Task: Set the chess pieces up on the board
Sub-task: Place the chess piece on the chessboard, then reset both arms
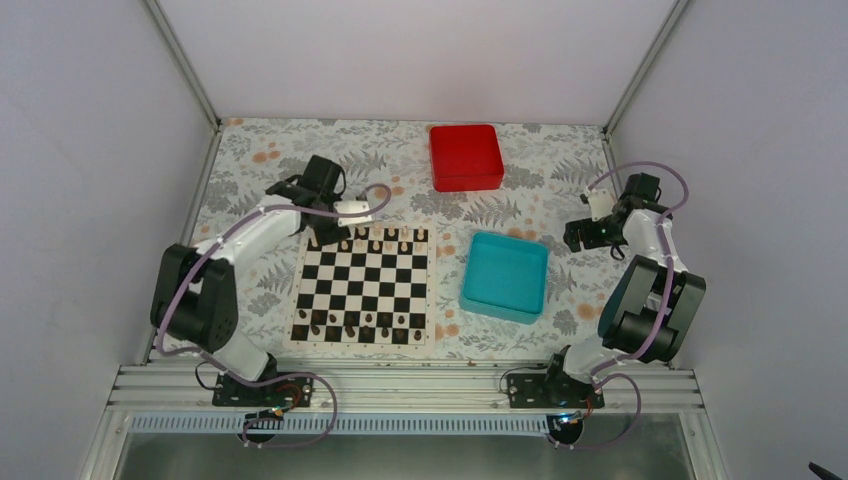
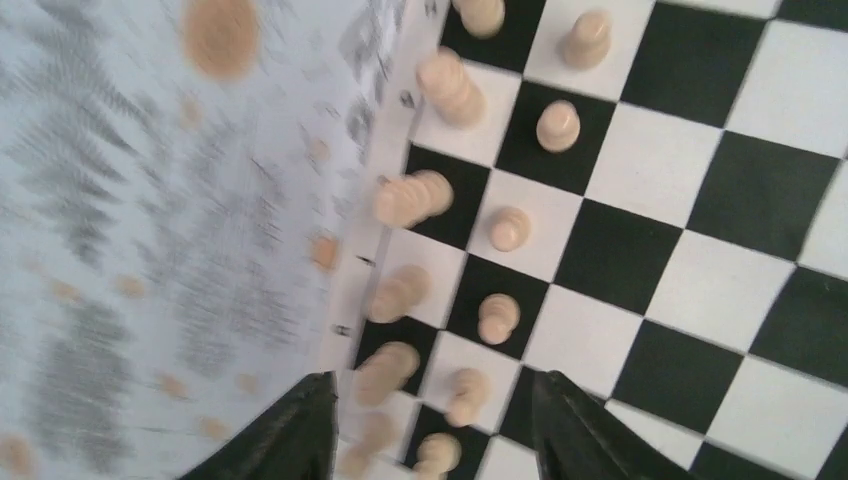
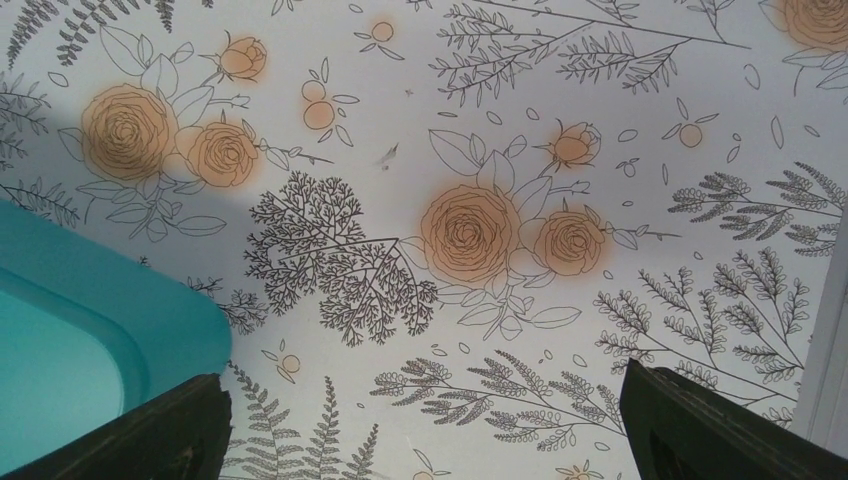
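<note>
The black-and-white board (image 1: 365, 285) lies at the table's middle left. Pale beige pieces (image 1: 385, 240) stand along its far rows, dark brown pieces (image 1: 360, 325) along its near rows. My left gripper (image 1: 322, 238) hovers over the board's far left corner. In the left wrist view it (image 2: 435, 410) is open, its dark fingers (image 2: 290, 430) apart on either side of several upright beige pieces (image 2: 465, 395) in two rows; nothing is gripped. My right gripper (image 1: 575, 235) is open and empty (image 3: 425, 420) above the flowered cloth, right of the teal tray.
A teal tray (image 1: 506, 276) sits right of the board; its corner (image 3: 70, 330) shows in the right wrist view. A red box (image 1: 466, 156) stands at the back. A flowered tablecloth (image 3: 480, 230) covers the table. Walls close in left, right and behind.
</note>
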{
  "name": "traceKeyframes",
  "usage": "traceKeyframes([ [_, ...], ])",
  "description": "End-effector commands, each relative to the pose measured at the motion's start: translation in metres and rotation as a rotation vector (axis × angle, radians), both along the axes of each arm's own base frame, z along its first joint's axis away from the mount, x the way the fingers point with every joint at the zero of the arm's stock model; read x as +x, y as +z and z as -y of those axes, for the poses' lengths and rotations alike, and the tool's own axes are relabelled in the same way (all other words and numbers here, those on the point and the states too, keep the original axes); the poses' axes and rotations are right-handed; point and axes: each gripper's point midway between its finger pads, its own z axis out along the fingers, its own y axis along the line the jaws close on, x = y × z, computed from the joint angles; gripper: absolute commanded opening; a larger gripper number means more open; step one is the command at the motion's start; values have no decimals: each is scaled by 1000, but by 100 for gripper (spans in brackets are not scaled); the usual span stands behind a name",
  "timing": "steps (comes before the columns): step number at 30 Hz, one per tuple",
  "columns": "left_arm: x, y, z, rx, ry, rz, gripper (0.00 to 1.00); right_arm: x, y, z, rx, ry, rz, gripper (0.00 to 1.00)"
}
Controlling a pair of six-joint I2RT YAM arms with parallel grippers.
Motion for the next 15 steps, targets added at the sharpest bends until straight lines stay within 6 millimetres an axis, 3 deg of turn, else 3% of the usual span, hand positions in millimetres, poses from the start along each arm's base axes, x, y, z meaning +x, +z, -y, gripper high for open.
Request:
traceKeyframes([
  [1, -12, 62, 1, -16, -4, 43, 64, 9, 22, 0, -7, -19, 69, 100],
  [2, -12, 73, 0, -23, 6, 62, 88, 11, 23, 2, -10, -33, 75, 100],
  [3, -12, 83, -2, -29, 14, 89, 99, 13, 21, 3, -6, -43, 68, 100],
  [8, -3, 115, -10, -57, 72, 236, 100, 22, 9, 0, 50, -54, 45, 100],
  [12, 5, 141, -6, -126, 101, 332, 100, 25, 15, -6, 68, -21, 79, 100],
  [15, 7, 149, -3, -155, 107, 345, 100, 24, 21, -6, 44, 2, 105, 100],
])
